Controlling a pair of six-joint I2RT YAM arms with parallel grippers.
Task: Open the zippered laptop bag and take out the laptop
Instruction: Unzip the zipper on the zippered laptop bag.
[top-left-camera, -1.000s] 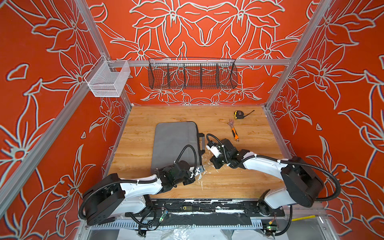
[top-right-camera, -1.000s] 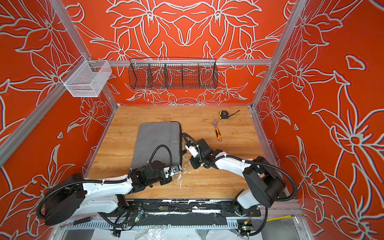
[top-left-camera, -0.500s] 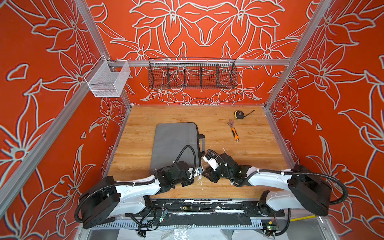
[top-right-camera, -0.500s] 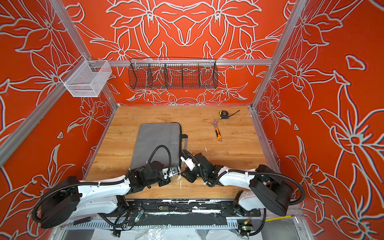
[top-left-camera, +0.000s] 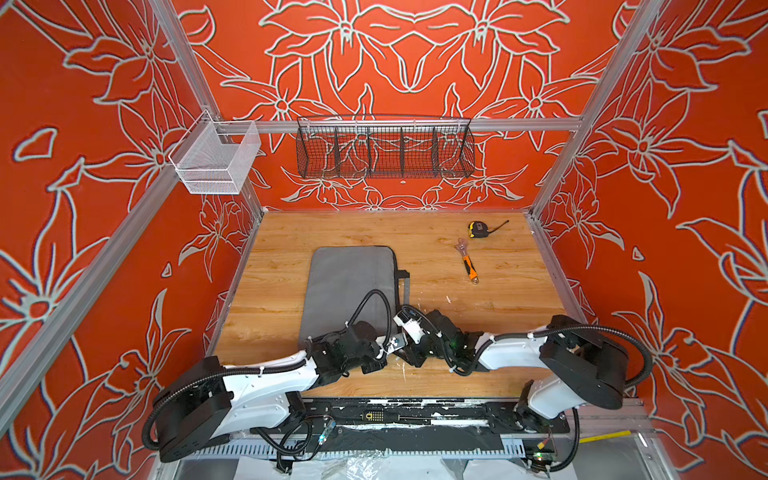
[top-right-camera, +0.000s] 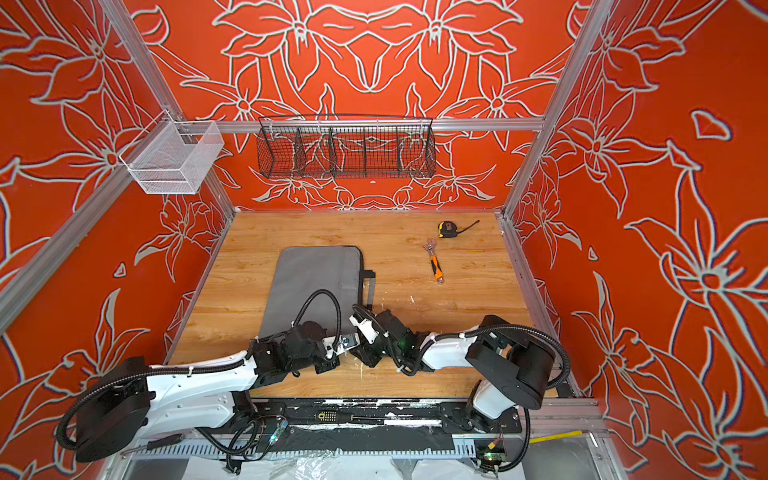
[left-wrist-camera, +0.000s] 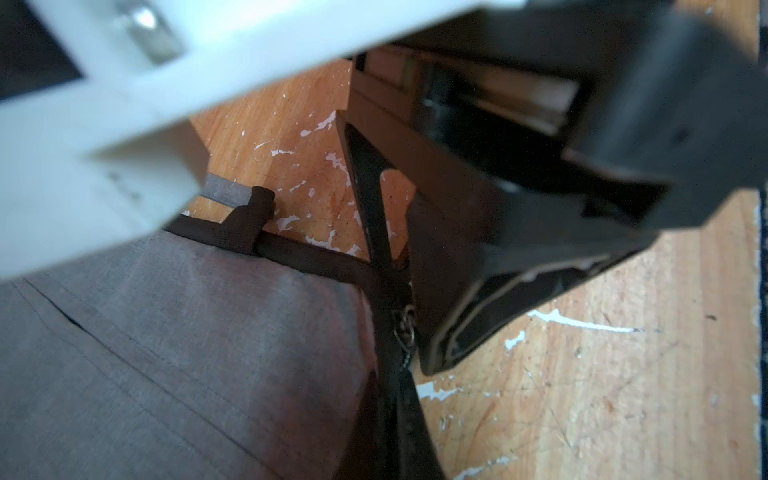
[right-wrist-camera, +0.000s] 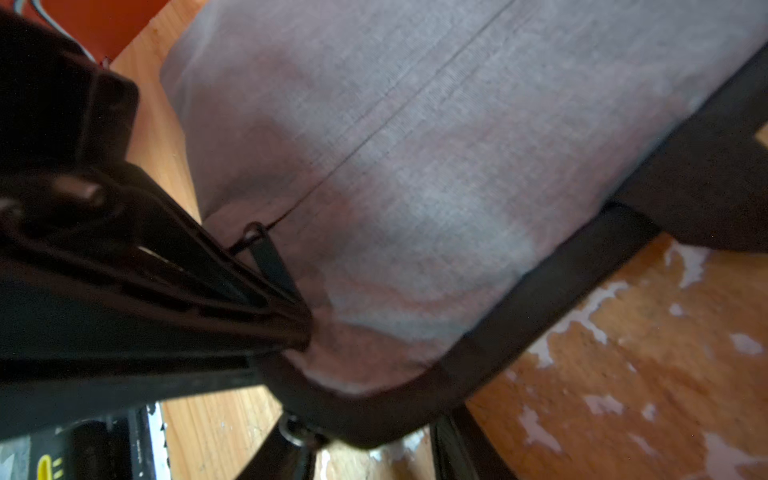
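left gripper (right-wrist-camera: 297, 332) is pinched shut, its tips on the grey fabric at the near right corner of the laptop bag (top-left-camera: 349, 286). right gripper (right-wrist-camera: 365, 446) stands partly spread astride that same corner, holding nothing, with a metal zip ring (right-wrist-camera: 295, 428) just beside one of its fingers (right-wrist-camera: 266, 461). the bag, one only, lies flat on the wooden table (top-left-camera: 286, 249); the laptop is hidden from every view. off the bag's right side lie one orange-handled wrench (top-left-camera: 468, 264) and, farther back, one yellow-and-black tape measure (top-left-camera: 477, 229), its markings too small to read. above and beyond the bag's far edge hang one black wire basket (top-left-camera: 384, 172) and one white mesh basket (top-left-camera: 212, 166).
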